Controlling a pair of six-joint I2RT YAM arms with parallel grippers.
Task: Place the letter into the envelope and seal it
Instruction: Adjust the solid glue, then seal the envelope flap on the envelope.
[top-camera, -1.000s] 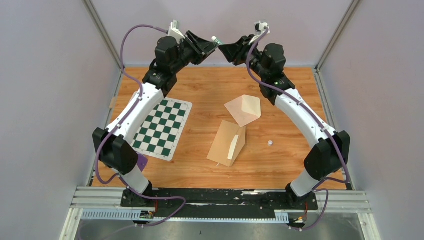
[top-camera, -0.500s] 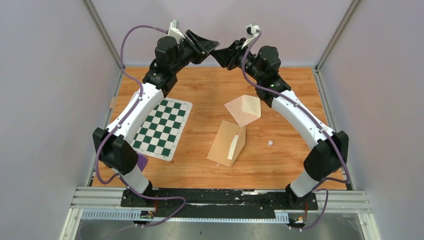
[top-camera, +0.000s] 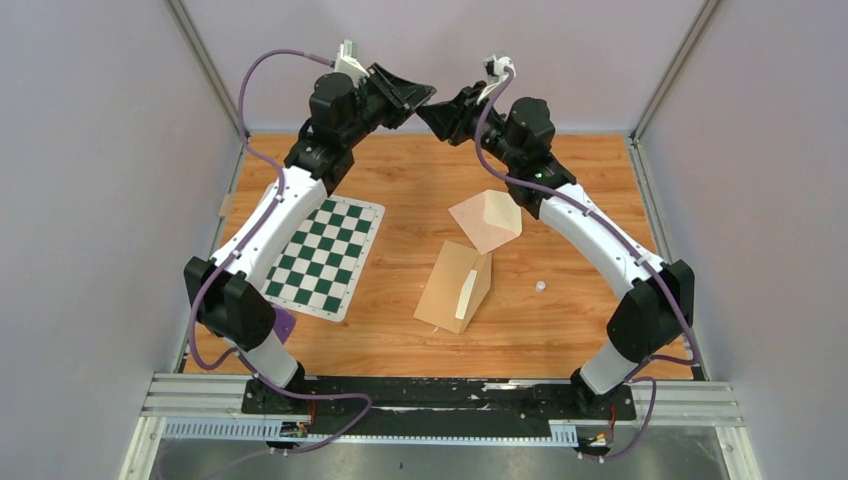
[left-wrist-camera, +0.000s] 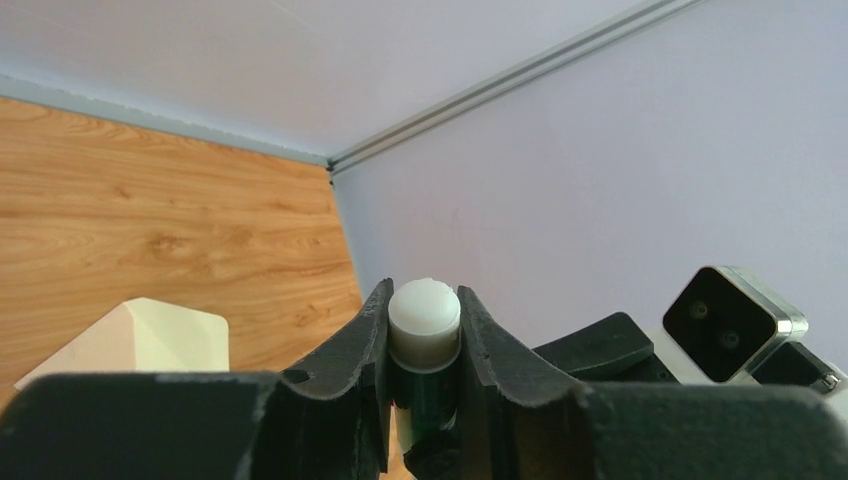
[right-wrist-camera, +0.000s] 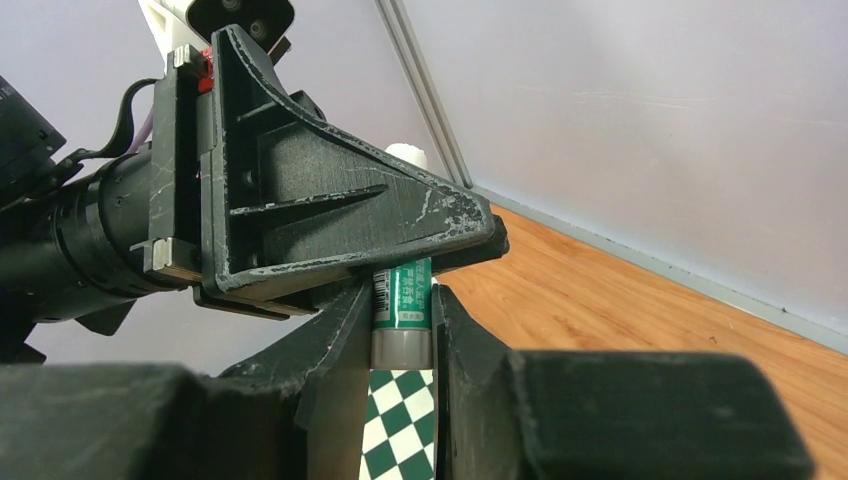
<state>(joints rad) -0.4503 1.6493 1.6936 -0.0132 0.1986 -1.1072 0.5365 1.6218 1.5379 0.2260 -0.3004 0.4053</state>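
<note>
1. Two robot arms meet high above the far edge of the wooden bench (top-camera: 580, 330), their black grippers tip to tip over its middle.
2. The left gripper (left-wrist-camera: 423, 300) is clamped on the upper body of a green glue stick with a white top and a grey base (right-wrist-camera: 402, 298). The white end stands out above its fingers.
3. The right gripper (top-camera: 426, 110) is closed from below on the grey base of the same stick, 1 finger pressed against each side, as its wrist camera shows.
4. The letter, a cream creased paper sheet (top-camera: 487, 220), lies tented near the bench's centre, toward the far edge, outside the envelope and free of both grippers.
5. A tan paper envelope (top-camera: 448, 285) lies just beside it toward the near edge, 1 side raised and a white strip showing there. Whether the 2 papers touch cannot be told.
6. A green-and-white chequered mat (top-camera: 325, 255) lies flat by the left edge.
7. A small white round object (top-camera: 540, 286) sits alone toward the right edge, apart from the envelope.
</note>
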